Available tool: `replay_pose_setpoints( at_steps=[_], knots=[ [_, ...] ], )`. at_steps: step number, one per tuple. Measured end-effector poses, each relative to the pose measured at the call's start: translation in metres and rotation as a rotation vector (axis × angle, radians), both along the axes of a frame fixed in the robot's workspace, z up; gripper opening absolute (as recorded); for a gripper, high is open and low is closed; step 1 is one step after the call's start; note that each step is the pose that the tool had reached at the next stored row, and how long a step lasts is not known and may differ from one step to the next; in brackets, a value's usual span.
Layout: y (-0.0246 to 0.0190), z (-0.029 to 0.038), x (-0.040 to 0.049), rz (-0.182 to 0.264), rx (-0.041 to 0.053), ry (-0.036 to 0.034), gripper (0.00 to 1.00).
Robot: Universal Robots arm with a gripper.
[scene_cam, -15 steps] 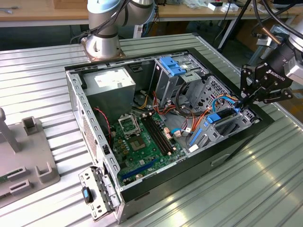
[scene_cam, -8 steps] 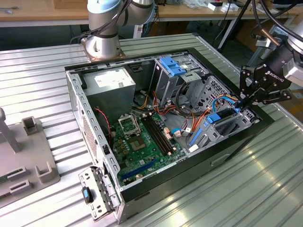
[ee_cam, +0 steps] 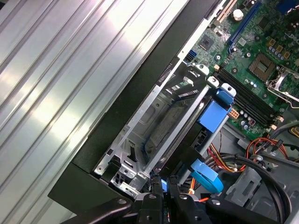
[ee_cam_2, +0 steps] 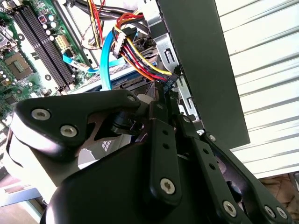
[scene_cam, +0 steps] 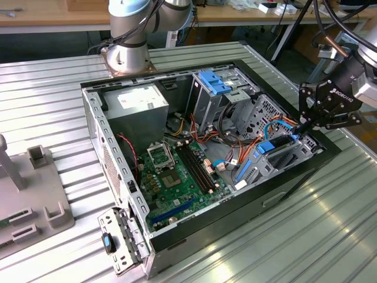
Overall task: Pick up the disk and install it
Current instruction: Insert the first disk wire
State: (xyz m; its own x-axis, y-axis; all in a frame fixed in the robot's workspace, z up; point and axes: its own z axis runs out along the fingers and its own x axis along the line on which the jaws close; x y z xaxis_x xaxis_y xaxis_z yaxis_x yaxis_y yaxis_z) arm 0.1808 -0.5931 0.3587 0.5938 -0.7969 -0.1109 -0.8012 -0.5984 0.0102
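Gripper (scene_cam: 301, 131) is hanging low over the corner of the open computer case (scene_cam: 277, 197), on the exterior view's right. It is reaching down into the metal drive cage (ee_cam: 180, 121) that is sitting just inside the case's black wall. It is closed, but whether it is clamped on something you cannot tell from these pictures. The dark linkage is blocking the tip in both wrist views, though a sliver of blue is showing right at it in the first wrist view.

You are finding the disk (ee_cam_2: 97, 148) directly under the gripper. In the second wrist view bare perforated metal of the case is peeking out between the black gripper parts. The disk seems to be standing on edge in the cage slot on the circuit-board side, already at least partly down in it. How deep it is sitting you cannot tell.

The relation you are working with is this. The disk is lying straight below the tip, not off to a side, and its long axis appears to be running along the black wall, in line with the slot. A bundle of coloured cables (ee_cam_2: 140, 63) is crowding in just beside the cage on the circuit-board side. The circuit board (scene_cam: 177, 174) itself is lying well apart, deeper in the case. The ribbed metal table (scene_cam: 330, 236) is carrying the whole case.
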Motion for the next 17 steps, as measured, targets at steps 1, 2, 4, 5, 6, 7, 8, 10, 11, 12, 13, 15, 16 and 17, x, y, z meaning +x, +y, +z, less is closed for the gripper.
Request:
replay_pose_setpoints(
  at_steps=[1, 2, 4, 5, 6, 7, 8, 10, 11, 12, 13, 15, 16, 17],
  knots=[
    [0.0000, 0.0000, 0.0000, 0.000, 0.0000, 0.0000, 0.16],
    [0.0000, 0.0000, 0.0000, 0.000, 0.0000, 0.0000, 0.16],
    [0.0000, -0.0001, 0.0000, 0.000, 0.0000, 0.0000, 0.16],
    [0.0000, -0.0001, 0.0000, 0.000, 0.0001, 0.0000, 0.16],
    [0.0000, 0.0007, 0.0000, 0.000, 0.0004, -0.0001, 0.16],
    [0.0000, 0.0020, 0.0000, 0.000, 0.0001, -0.0007, 0.16],
    [0.0000, 0.0037, 0.0000, 0.000, 0.0001, -0.0013, 0.16],
    [0.0000, 0.0076, 0.0000, 0.000, 0.0001, -0.0024, 0.16],
    [0.0000, 0.0104, 0.0000, 0.000, 0.0000, -0.0033, 0.16],
    [0.0000, 0.0114, -0.0001, 0.000, 0.0001, -0.0038, 0.16],
    [0.0000, 0.0122, -0.0001, 0.000, 0.0002, -0.0045, 0.16],
    [0.0000, 0.0131, -0.0002, 0.000, 0.0002, -0.0056, 0.16],
    [0.0000, 0.0134, -0.0003, 0.000, 0.0002, -0.0061, 0.16],
    [0.0000, 0.0134, -0.0003, 0.000, 0.0002, -0.0062, 0.16]
  ],
)
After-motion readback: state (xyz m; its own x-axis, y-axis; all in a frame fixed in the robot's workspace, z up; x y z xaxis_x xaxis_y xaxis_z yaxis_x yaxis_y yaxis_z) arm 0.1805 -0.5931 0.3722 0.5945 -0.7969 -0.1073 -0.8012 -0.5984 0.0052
